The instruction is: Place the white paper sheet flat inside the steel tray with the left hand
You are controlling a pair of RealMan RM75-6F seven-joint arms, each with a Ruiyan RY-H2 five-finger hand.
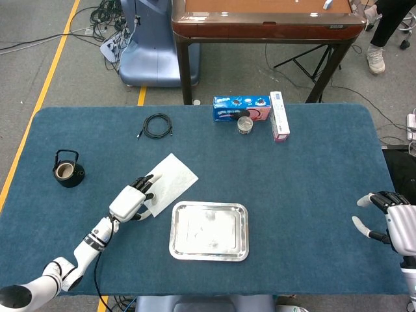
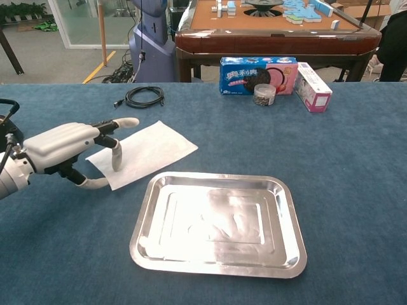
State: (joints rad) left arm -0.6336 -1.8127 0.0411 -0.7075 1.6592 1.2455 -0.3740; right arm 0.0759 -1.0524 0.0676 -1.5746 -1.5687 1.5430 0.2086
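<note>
The white paper sheet [image 1: 171,181] [image 2: 149,148] lies flat on the blue tablecloth, just left of and behind the steel tray [image 1: 209,207] [image 2: 216,177], which holds nothing. My left hand [image 1: 132,201] [image 2: 67,147] is at the sheet's near-left corner. One finger presses down on top and the thumb curls along the edge beneath, pinching the corner. The other fingers are stretched out over the paper. My right hand [image 1: 389,218] hovers at the table's right edge with its fingers spread and nothing in it. It shows only in the head view.
A coiled black cable [image 1: 156,125] [image 2: 144,96] lies behind the paper. A black pot with a handle sits at the far left. A cookie box [image 1: 240,108] [image 2: 257,75], a small jar [image 1: 245,125] [image 2: 263,94] and a pink-white carton [image 1: 279,116] [image 2: 313,86] stand at the back.
</note>
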